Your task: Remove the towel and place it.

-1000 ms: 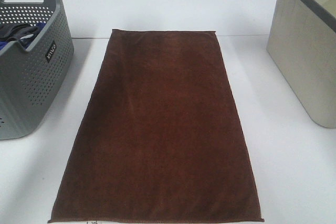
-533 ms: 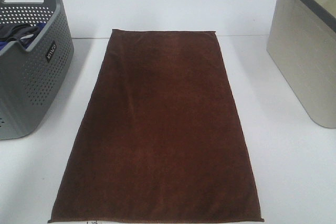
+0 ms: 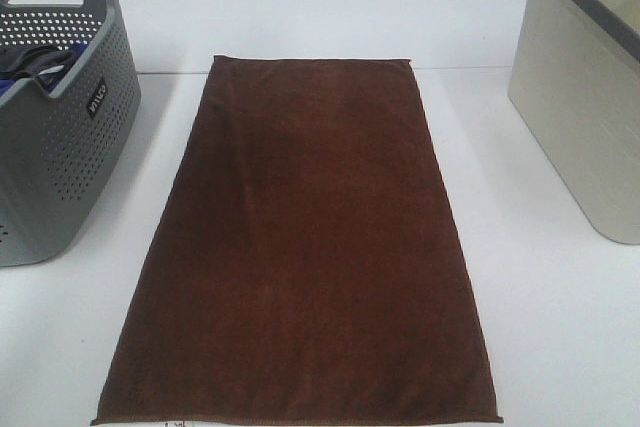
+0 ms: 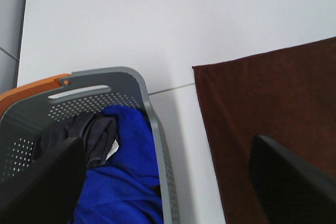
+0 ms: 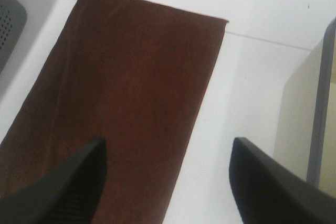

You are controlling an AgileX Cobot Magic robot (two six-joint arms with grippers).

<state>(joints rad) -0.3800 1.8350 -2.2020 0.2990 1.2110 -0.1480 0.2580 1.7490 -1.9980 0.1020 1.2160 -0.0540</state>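
Overhead, left hand open, right hand partly open, both empty.

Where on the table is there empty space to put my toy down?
Bare white table lies between the brown towel and the beige bin. A narrower strip runs between the towel and the grey basket. The middle is taken up by the towel.

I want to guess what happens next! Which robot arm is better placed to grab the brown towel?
Probably the right. Its partly open gripper hangs above the towel, one finger over the cloth near its edge. The left gripper, open wider, straddles the gap between towel and grey basket. It's close, though.
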